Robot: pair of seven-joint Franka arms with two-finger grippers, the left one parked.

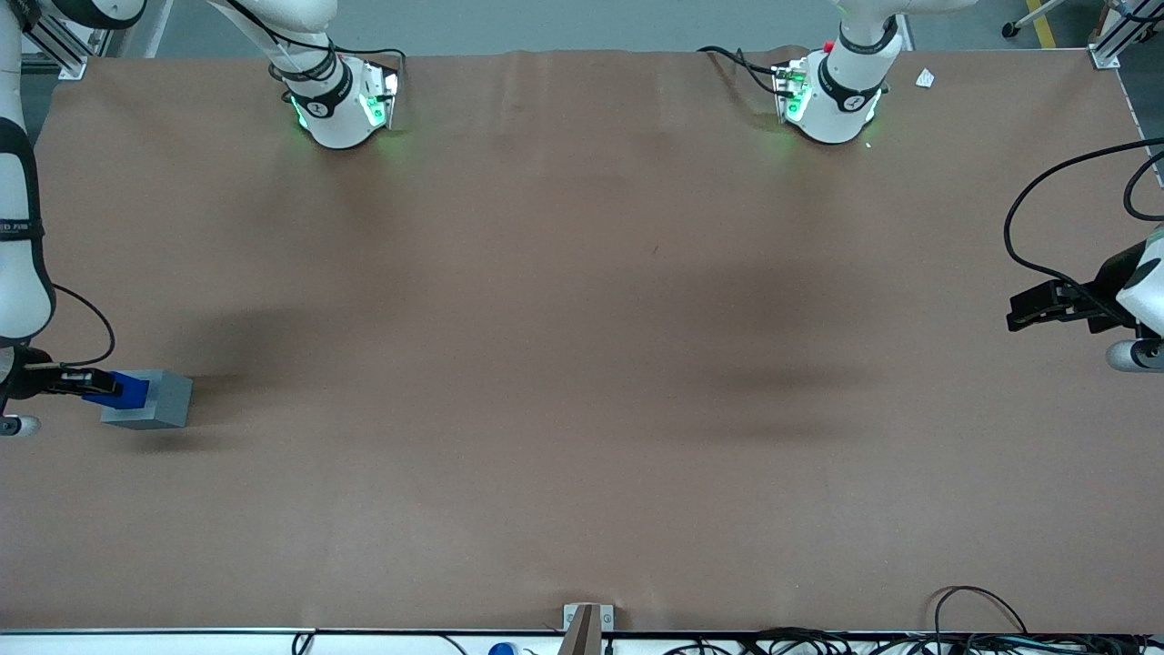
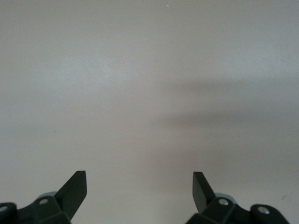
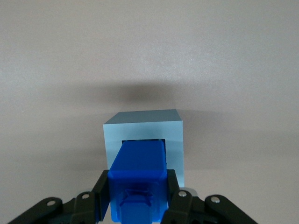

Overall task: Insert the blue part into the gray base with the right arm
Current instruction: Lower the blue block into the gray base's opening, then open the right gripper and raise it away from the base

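While your right arm (image 1: 20, 236) reaches low over the brown table mat (image 1: 582, 364) at the working arm's end of the table, its gripper (image 1: 86, 382) is clamped on the blue part (image 1: 123, 389), one black finger (image 3: 103, 193) pressed against each side of the wider end. You can see in the wrist view that the blue part's (image 3: 138, 179) narrower end is already at the mouth of the square recess in the gray base (image 3: 145, 128), and it looks partly entered, though how deep it sits is hidden. The gray base (image 1: 155, 400) rests loose on the mat with nothing bracing it. Your main risk, as I judge it, is that any misalignment between the part and the recess walls will make the part bind, and a continued push would then slide or tip the base instead of seating the part. Releasing too early could also leave the part cocked in the opening.
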